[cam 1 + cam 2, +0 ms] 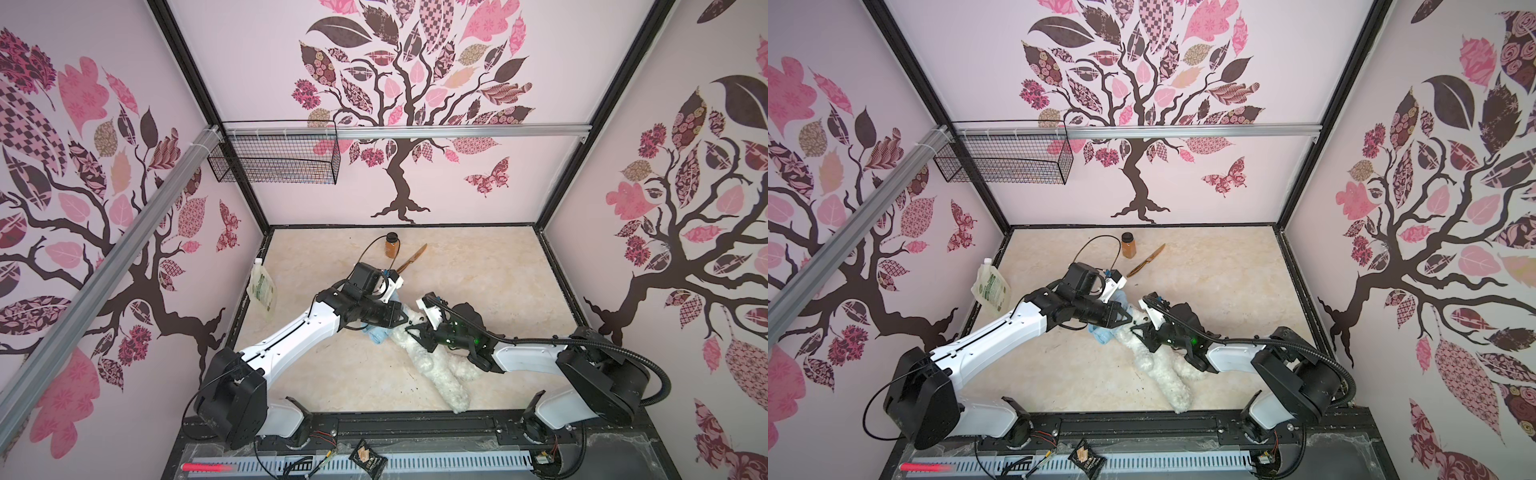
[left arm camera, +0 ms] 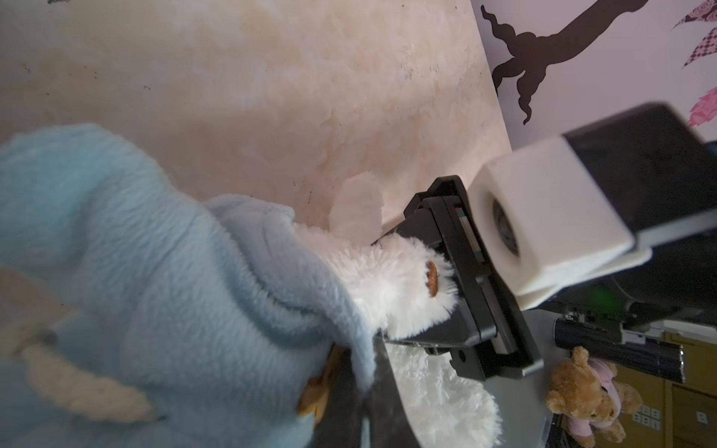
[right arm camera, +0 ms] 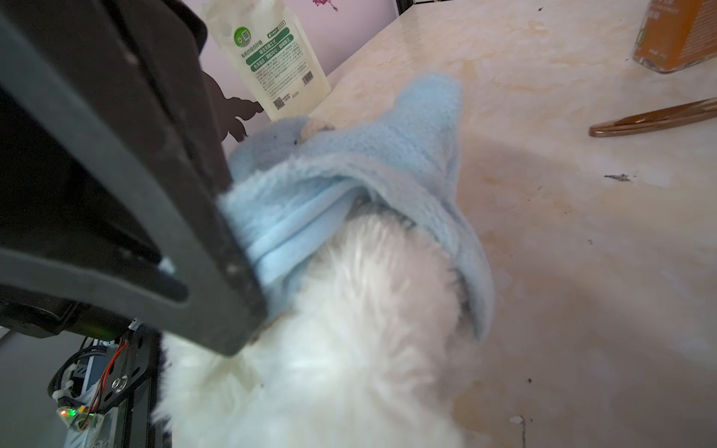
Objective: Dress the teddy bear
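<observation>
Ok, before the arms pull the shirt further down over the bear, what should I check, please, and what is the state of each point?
1. Hold of left gripper on shirt hem: ok, shut on it.
2. Hold of right gripper: cannot tell, no view shows it clearly.
3. Hem past the head of the bear: not ok, the face is uncovered in the left wrist view.
4. Body lying on the table: ok.
5. The jar and knife apart from the work: ok.
</observation>
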Robot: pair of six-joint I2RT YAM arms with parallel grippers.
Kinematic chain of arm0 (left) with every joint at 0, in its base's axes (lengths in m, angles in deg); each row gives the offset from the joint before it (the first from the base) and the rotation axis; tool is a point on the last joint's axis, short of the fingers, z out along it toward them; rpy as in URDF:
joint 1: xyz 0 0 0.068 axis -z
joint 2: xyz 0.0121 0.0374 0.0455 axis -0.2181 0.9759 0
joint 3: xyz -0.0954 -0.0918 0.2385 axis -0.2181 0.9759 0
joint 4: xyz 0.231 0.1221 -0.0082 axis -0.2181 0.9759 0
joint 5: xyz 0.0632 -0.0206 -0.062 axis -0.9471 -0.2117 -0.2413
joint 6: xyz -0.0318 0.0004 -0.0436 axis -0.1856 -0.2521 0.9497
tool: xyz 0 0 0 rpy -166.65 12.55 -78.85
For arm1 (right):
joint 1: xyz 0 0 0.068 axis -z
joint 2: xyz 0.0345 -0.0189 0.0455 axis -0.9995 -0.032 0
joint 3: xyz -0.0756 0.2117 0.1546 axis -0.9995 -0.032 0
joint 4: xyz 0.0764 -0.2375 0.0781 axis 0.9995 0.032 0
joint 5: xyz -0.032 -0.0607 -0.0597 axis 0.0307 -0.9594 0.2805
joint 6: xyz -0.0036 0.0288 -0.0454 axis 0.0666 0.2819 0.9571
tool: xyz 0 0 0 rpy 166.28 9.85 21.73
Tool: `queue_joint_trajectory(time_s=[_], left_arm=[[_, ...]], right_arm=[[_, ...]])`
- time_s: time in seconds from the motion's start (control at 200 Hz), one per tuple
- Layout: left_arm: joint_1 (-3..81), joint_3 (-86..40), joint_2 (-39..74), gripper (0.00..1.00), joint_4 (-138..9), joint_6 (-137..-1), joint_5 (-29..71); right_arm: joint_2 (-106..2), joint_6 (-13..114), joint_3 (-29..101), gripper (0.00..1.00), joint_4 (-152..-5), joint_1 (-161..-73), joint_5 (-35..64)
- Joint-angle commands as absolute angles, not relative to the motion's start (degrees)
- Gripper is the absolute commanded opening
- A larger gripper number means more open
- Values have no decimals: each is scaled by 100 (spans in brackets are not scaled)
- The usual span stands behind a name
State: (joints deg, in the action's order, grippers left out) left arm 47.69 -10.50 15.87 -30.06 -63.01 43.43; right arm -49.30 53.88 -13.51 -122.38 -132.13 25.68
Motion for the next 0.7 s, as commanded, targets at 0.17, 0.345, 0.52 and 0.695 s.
queue_joint_trajectory(time_s=[0.17,0.345,0.52,0.695], left_arm=[[4801,-1551,1790,9,-3757,-5422,4490],[4802,-1536,1792,16,-3757,-5431,4627],[4794,-1298,1630,24,-3739,-5554,4840],[4767,-1116,1413,14,-3438,-5902,4301]], right_arm=[[-5287,5389,-1389,20,-13609,-13334,3089],[-5396,5416,-1322,21,-13731,-13335,3037],[-5442,5214,-1361,23,-13945,-13335,2535],[-5396,5413,-1384,26,-13756,-13337,2410]])
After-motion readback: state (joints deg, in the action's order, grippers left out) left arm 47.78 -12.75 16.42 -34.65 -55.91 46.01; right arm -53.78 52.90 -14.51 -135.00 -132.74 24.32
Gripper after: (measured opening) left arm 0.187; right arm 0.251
